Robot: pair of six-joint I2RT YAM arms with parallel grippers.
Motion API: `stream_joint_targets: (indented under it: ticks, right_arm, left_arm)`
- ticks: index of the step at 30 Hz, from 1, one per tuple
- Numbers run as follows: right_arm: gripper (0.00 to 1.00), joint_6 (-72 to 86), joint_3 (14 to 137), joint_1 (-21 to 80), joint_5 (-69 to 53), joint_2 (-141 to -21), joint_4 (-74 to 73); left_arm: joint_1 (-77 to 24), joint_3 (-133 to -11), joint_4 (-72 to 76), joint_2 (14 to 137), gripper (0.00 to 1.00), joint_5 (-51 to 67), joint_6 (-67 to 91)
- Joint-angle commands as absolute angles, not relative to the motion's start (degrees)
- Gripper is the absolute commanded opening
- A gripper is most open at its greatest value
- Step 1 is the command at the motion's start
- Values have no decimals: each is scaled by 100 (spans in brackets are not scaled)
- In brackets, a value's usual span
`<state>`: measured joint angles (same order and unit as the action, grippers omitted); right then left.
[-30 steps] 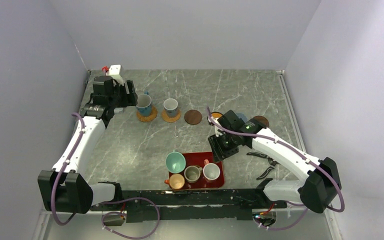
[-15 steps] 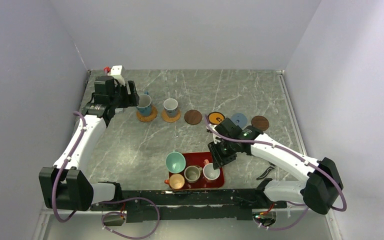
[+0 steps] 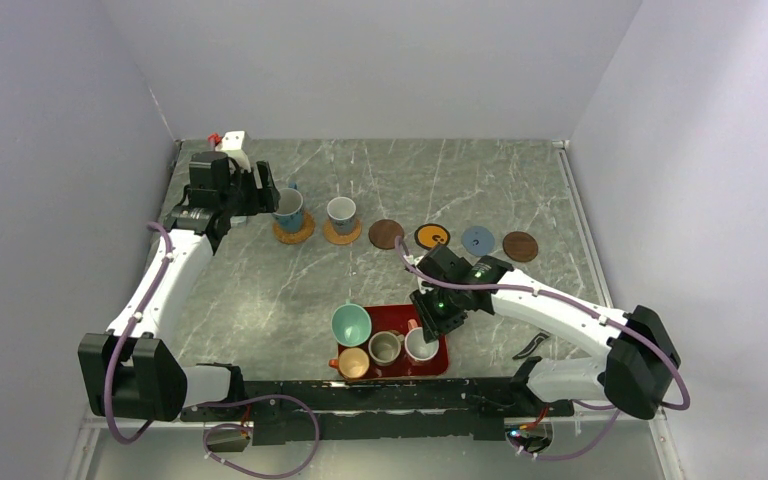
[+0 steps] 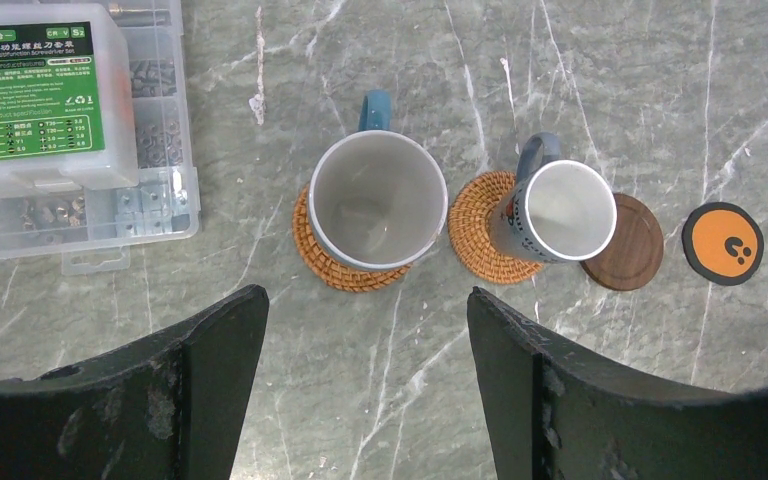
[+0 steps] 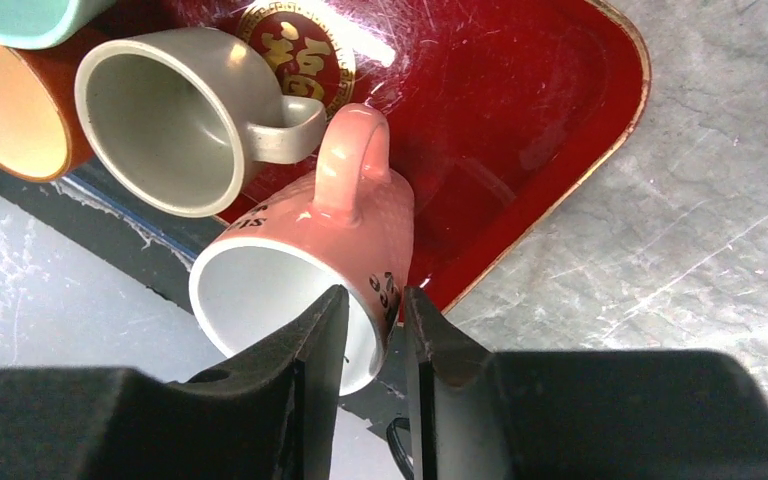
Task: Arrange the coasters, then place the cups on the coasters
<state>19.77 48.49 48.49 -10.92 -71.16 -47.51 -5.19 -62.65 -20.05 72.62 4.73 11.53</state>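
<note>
Six coasters lie in a back row: two woven orange-tan [image 3: 293, 232] [image 3: 341, 235], a dark brown [image 3: 386, 234], a black and orange [image 3: 431, 237], a blue-grey [image 3: 477, 240] and another dark brown [image 3: 520, 246]. The big white cup with a blue handle [image 4: 377, 200] and a small white cup [image 4: 560, 210] stand on the woven coasters. My left gripper [image 4: 360, 292] hovers open just left of them. The red tray [image 5: 520, 120] holds the teal [image 3: 351, 323], orange [image 3: 352, 362], grey-olive [image 5: 160, 120] and pink-sided white [image 5: 350, 230] cups. My right gripper [image 5: 375, 290] straddles the pink cup's rim, open, with a narrow gap.
A clear plastic parts box with a green label [image 4: 60, 120] sits left of the big cup. A black tool [image 3: 535, 345] lies on the table right of the tray. The tray sits at the near edge between the arm bases. Walls close in on three sides.
My right arm swung from the coaster row towards the tray and lowered over the pink cup, its jaws narrowing round the rim. The left arm stayed still.
</note>
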Motion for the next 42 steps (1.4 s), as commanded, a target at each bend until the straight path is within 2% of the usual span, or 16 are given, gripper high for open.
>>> stream_joint_targets:
  ticks: [1, 16, 35, 39, 42]
  right_arm:
    - [30, 2191, 4889, 4903, -712, -7070, -4747]
    - [24, 2326, 4897, 5051, -361, -7034, -4830]
    - [29, 2403, 4981, 5374, -115, -7239, -4867]
    - [16, 2347, 5117, 5380, -62, -7253, -4908]
    - [12, 2256, 5276, 5384, 135, -7196, -5108]
  left_arm:
    - [-551, -6347, -1844, 7208, 78, 575, 1204]
    - [-551, -6363, -1837, 7165, 79, 616, 1208]
    - [-545, -6363, -1853, 7086, 79, 657, 1229]
    - [-545, -6363, -1863, 7068, 79, 647, 1230]
    - [-546, -6372, -1871, 7058, 79, 641, 1222]
